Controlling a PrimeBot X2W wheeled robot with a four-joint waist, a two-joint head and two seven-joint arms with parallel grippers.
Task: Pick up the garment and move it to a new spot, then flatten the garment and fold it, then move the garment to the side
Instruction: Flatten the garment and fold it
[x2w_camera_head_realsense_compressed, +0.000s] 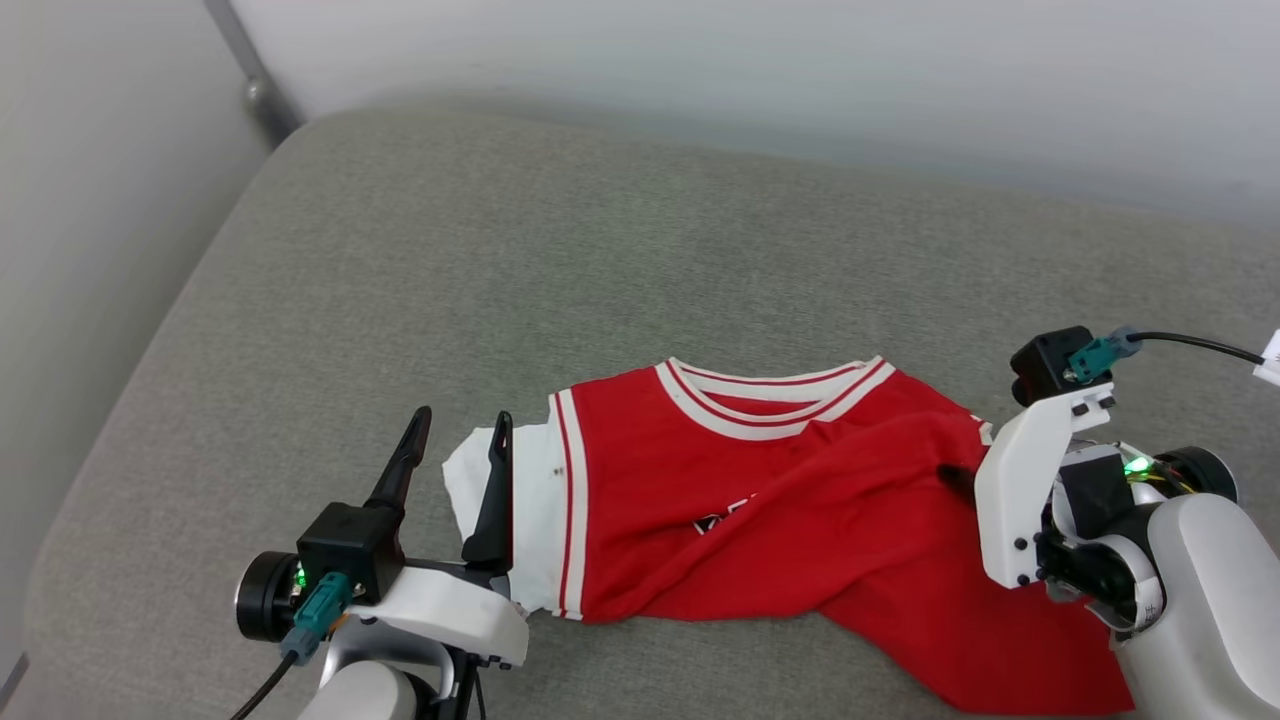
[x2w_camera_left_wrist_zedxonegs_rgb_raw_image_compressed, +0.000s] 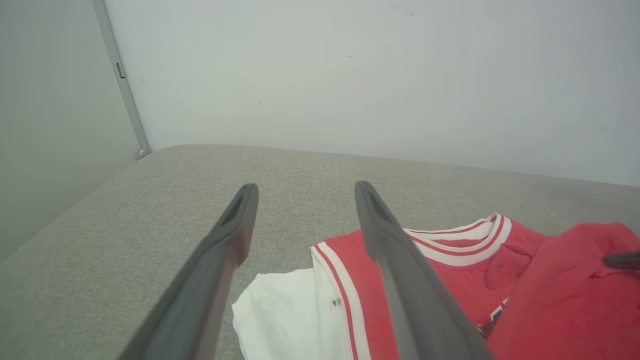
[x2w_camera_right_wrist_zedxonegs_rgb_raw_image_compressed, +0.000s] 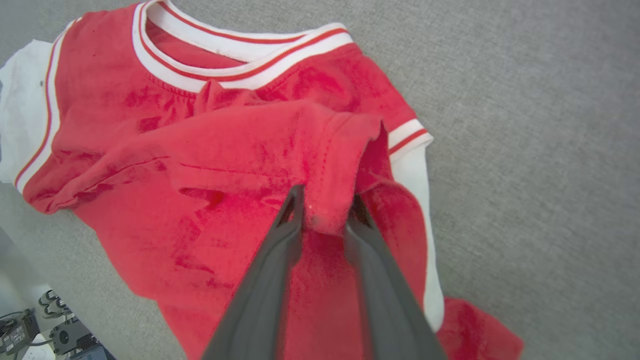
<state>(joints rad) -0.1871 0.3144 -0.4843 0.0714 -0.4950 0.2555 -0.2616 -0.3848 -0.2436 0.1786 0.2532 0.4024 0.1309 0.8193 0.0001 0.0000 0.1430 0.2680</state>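
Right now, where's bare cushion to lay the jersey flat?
Free: the wide grey cushion behind the jersey, up to the back wall, and the strip left of the left hand. Crowded: the near edge, where the left hand is at the white sleeve and the right hand pinches a red fold.

We see a soft, matt cloth shirt (x2w_camera_head_realsense_compressed: 800, 500) on a rough grey woven cushion (x2w_camera_head_realsense_compressed: 600, 250); the fingers (x2w_camera_left_wrist_zedxonegs_rgb_raw_image_compressed: 220, 270) look smooth, matt dark plastic.
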